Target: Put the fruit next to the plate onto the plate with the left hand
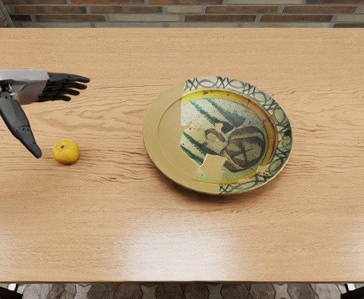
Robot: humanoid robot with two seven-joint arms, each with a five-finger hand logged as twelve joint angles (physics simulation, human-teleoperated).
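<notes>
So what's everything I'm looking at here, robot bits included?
fruit: one, yellow, on the table left of the plate, not touching it
plate: one, gold with a green and dark pattern, right of the table's centre, nothing on it
table: one, light wood, fills most of the view
brick wall: one, reddish-brown, behind the table's far edge
left robot hand: one, grey and black, upper left, beyond the fruit, fingers spread, holding nothing

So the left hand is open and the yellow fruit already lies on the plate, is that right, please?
Not quite. The head view shows the yellow fruit lying on the table, apart from the plate and to its left in the picture, not on it. The left hand is indeed open, holding nothing.
</notes>
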